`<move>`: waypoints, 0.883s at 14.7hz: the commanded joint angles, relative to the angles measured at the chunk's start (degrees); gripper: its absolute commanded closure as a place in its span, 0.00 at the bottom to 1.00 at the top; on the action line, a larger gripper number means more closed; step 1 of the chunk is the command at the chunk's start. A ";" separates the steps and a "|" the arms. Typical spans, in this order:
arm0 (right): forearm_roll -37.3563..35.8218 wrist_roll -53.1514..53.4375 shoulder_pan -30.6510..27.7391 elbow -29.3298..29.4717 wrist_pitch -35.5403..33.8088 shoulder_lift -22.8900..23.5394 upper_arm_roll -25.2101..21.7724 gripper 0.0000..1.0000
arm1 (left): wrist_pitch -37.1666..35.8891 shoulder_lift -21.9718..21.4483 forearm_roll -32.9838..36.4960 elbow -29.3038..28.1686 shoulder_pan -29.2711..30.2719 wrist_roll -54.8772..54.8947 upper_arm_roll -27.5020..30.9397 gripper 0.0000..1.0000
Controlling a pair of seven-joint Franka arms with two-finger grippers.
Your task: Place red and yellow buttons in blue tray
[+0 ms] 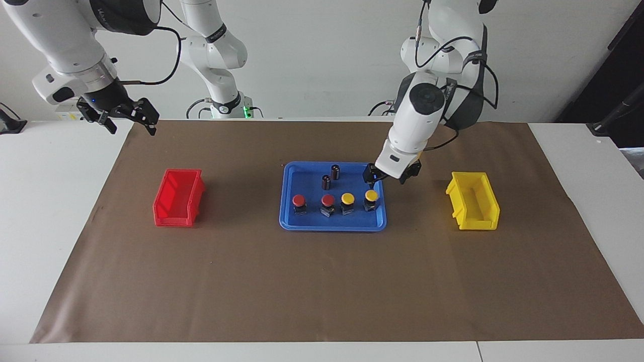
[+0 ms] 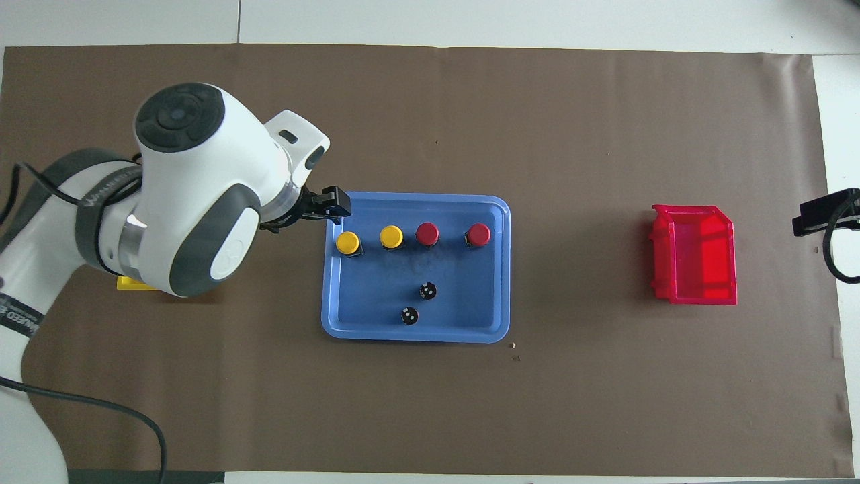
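Facing view, catalogue of the table: blue tray at mid-mat, holding all four buttons in one row along its side farther from the robots, two red buttons toward the right arm's end, two yellow buttons toward the left arm's; two dark cylinders stand in the same tray, nearer the robots. Left gripper: raised over the tray's corner just above the end yellow button, jaws spread, holding nothing. Right gripper: waits in the air over the mat's edge at its own end, jaws apart, empty. Judgement: placing looks complete; the step in hand is the left arm's retreat, best done straight up and clear before swinging away, so a finger does not clip the end cap or tip the nearby cylinders. Red bin and yellow bin: apart from the tray, one toward each end. Surface: brown mat over a white table; plain pale wall; a third white arm at the wall
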 commanded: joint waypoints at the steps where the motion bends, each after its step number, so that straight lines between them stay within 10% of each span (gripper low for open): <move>1: 0.85 -0.73 -0.34 -1.68 0.60 -1.45 0.07 0.00 | -6.25 -2.43 0.55 4.40 5.91 9.80 0.01 0.00; 13: 0.85 -0.64 -0.34 -1.77 0.61 -1.45 0.07 0.00 | -16.88 -8.85 2.14 8.18 20.43 29.60 0.27 0.00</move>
